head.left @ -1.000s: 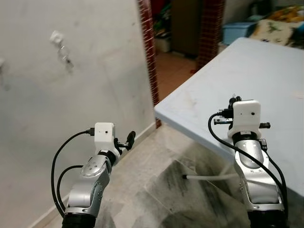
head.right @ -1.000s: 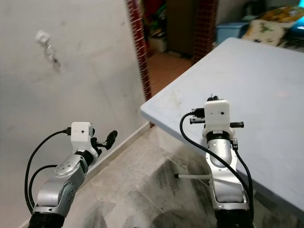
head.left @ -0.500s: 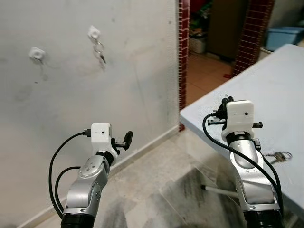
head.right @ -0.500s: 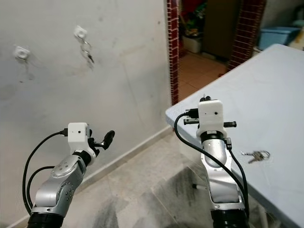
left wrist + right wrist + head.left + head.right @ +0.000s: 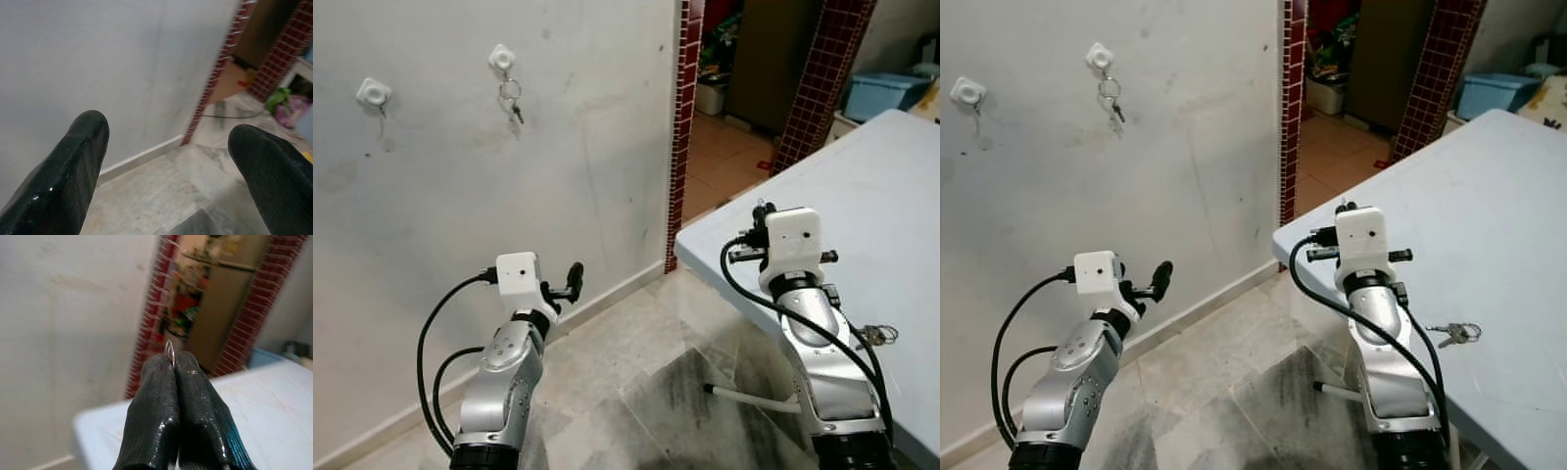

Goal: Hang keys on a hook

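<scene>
Nearest the camera, both arms are raised over the tiled floor [image 5: 636, 362]. Left gripper [image 5: 168, 161] points toward the wall, fingers wide apart, nothing between them. Right gripper [image 5: 174, 363] has its fingers pressed together on a thin metal ring [image 5: 169, 351], of which only the top arc pokes out above the tips; whether keys hang below it I cannot tell.

Beside the right arm, a bunch of keys [image 5: 1452, 334] lies flat on the table [image 5: 881, 186], near its front edge.

Farther off, on the wall [image 5: 431, 225], two white hooks: the left hook [image 5: 374, 93] carries nothing I can make out for sure; the right hook [image 5: 501, 59] already holds a ring with small keys [image 5: 512, 100] dangling.

Handling judgement: keys are light, rigid metal, slippery, not fragile. The bunch will swing freely and can pivot in the pinch. Best hold is on the ring itself, leaving an open arc clear to slip over the hook. Present grip shows little ring exposed; threading looks tight.
</scene>
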`<state>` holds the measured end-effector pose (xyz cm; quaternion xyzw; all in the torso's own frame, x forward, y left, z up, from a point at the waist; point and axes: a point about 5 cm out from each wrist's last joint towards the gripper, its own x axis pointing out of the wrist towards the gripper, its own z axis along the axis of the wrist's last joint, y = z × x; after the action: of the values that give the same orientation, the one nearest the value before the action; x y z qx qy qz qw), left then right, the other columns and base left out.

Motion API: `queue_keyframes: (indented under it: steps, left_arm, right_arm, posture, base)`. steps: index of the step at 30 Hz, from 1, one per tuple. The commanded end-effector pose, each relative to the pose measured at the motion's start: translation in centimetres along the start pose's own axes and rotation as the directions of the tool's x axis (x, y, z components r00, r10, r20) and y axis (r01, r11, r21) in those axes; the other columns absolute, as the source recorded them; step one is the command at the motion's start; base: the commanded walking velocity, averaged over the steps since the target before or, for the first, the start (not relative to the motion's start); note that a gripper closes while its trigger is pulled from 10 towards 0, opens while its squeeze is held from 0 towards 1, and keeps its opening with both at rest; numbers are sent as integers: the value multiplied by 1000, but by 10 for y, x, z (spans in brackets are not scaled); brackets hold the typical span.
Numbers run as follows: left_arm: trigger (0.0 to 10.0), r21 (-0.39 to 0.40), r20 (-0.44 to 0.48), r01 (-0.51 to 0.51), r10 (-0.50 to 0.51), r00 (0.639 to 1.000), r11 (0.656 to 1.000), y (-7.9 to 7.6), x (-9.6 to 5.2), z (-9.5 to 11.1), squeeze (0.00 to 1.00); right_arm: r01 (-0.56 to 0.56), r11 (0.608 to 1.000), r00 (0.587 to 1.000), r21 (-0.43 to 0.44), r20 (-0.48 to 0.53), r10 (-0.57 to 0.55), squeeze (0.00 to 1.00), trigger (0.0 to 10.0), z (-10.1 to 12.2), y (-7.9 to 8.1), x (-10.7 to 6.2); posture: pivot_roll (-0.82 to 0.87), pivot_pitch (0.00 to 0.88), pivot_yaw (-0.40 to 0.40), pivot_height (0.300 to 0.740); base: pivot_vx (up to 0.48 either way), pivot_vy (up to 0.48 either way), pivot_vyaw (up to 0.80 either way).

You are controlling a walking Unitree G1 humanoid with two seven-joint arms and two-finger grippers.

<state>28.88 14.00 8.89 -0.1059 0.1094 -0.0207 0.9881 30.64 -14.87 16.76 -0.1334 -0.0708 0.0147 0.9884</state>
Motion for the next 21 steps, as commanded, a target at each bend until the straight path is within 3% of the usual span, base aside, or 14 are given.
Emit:
queue_keyframes:
  steps: [1,11,21]
  left_arm:
    - [10000,8,19,-6,6,1000,1000,1,-1,3,0]
    - [10000,38,9,14,-14,1000,999,6,2,6,0]
    - [10000,82,-9,83,-83,997,993,-5,8,9,0]
  right_arm:
    - [-5,1000,1000,-5,0,5,0,10000,1,0,2]
    - [14,1000,1000,0,6,-14,0,10000,0,3,0]
    - [62,998,998,21,6,-62,0,10000,-1,1,-2]
  posture:
    - [-46,0,24,740]
    - [-61,0,86,740]
    - [-77,0,130,740]
  base:
    - [0,0,0]
    - [0,0,738]
    - [0,0,800]
